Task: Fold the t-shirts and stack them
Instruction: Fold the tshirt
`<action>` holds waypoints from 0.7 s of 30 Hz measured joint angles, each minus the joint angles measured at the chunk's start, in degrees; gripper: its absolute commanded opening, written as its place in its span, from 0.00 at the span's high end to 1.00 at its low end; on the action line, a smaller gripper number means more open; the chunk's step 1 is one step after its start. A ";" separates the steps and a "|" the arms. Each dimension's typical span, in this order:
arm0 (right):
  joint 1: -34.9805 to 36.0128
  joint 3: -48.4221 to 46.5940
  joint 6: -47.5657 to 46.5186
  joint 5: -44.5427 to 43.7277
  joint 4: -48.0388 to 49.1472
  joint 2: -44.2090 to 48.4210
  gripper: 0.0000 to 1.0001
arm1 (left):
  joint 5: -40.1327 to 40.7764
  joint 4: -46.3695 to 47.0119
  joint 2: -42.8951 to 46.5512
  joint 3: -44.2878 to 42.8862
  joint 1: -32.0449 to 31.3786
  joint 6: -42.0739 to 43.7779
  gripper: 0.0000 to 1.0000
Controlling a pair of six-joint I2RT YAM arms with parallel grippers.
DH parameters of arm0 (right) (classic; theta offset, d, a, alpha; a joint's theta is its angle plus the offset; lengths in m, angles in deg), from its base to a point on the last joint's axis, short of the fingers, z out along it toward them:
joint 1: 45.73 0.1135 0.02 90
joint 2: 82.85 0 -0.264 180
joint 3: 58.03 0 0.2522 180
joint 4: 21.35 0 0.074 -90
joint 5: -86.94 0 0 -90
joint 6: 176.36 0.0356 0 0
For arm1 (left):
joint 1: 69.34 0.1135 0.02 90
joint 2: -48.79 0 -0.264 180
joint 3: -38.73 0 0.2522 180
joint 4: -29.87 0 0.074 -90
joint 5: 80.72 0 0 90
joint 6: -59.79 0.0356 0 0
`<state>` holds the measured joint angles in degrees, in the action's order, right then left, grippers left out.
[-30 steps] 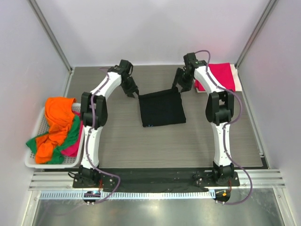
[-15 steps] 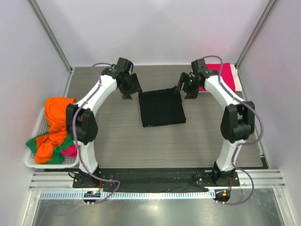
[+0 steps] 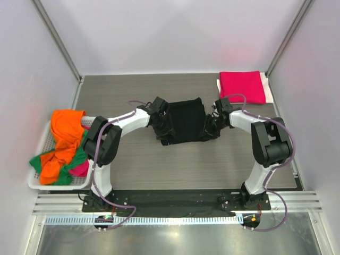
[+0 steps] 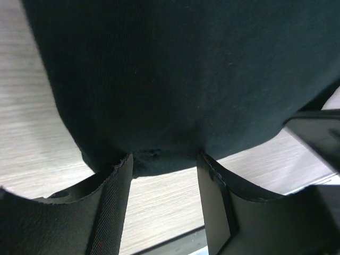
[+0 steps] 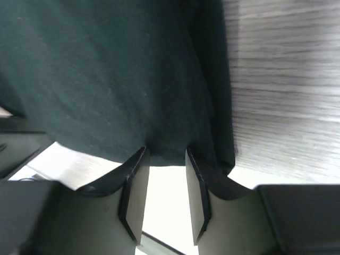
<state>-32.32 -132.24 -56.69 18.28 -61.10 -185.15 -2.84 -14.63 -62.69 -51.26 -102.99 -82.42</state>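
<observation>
Now both fingers (image 4: 162, 164) (image 5: 166, 159) part-open astride black t-shirt (image 3: 186, 119) edges, long axis left-right

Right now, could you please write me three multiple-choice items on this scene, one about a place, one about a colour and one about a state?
1. Where does the folded crimson-pink t-shirt lie?
A. at the far right of the table
B. in the white basket
C. at the near left of the table

2. What colour is the t-shirt that lies between the two grippers?
A. orange
B. green
C. black

3. How do the left gripper and the right gripper stand to the black t-shirt?
A. both hang high above it
B. both are down at its side edges
C. both reach into the basket

Answers:
1. A: it lies flat by the far right corner, apart from the arms.
2. C: both wrist views show dark cloth just past the fingers.
3. B: the top view shows one gripper at each side edge of it.
</observation>
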 measured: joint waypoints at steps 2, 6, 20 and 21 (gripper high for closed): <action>-0.68 1.99 0.26 1.66 2.27 0.37 0.60 | 0.42 1.05 0.15 0.39 0.00 0.13 0.49; -1.16 6.60 0.50 2.49 7.72 3.06 0.60 | 0.76 3.02 0.79 2.10 0.02 0.50 0.49; 6.34 2.64 2.71 -7.58 -10.47 21.88 0.04 | 25.83 -20.70 8.96 -9.40 -0.22 14.43 0.31; 6.19 -0.35 2.38 -8.37 -11.02 21.64 0.04 | 26.51 -21.86 11.08 -9.70 -0.17 15.17 0.31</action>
<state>-26.14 -132.59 -54.30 9.91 -72.12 -163.51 23.68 -36.49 -51.61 -60.96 -103.17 -67.25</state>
